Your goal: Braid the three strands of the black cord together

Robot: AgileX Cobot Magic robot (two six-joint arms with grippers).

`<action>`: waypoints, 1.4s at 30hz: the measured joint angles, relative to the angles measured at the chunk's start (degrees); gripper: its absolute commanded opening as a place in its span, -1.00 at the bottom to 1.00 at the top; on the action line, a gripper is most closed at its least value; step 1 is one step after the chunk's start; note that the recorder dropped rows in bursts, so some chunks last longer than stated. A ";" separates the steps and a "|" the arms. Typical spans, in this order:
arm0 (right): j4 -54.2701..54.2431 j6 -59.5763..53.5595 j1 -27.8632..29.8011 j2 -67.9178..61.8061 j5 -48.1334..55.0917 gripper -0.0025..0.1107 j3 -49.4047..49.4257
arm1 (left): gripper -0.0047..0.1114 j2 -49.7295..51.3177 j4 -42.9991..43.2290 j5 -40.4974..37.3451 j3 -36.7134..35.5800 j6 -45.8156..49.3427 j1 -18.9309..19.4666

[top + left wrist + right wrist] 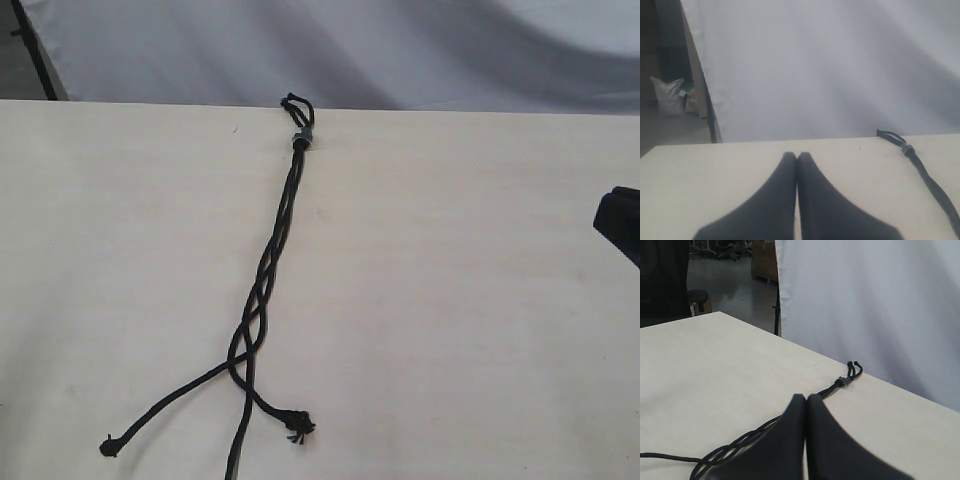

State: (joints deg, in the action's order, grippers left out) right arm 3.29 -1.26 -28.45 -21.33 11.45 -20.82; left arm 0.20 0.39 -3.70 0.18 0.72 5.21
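Cord [271, 255] lies apart from left end effector [797, 158] and right end effector [806, 400], both clenched

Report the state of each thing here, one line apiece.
black cord: lying flat on the table, braided along most of its length.
three strands: free ends loose, splayed apart, unbraided.
left gripper: shut, holding nothing.
right gripper: shut, holding nothing.

black cord [273, 250]: solid black; grey band [303, 138] on it. bench [450, 300]: pale cream, faint wood grain. backdrop cloth [350, 50]: plain white-grey. left fingers [770, 205], right fingers [785, 445]: matte black.
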 measured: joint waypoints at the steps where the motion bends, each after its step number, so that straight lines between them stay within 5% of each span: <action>1: 0.00 0.00 0.00 0.00 0.00 -0.95 0.00 | -0.92 0.00 0.00 -0.48 0.00 0.00 0.00; 15: 0.00 0.00 0.00 0.00 0.00 -0.95 0.00 | -0.92 0.00 0.00 -9.64 0.00 -2.80 0.00; 42: 0.00 0.00 0.00 0.00 0.00 -0.95 0.00 | -0.92 0.00 0.00 -10.15 0.00 -2.19 0.00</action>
State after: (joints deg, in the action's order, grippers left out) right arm 3.29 -1.26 -28.45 -21.33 11.45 -20.82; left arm 0.20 0.39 -13.85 0.18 -1.47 5.21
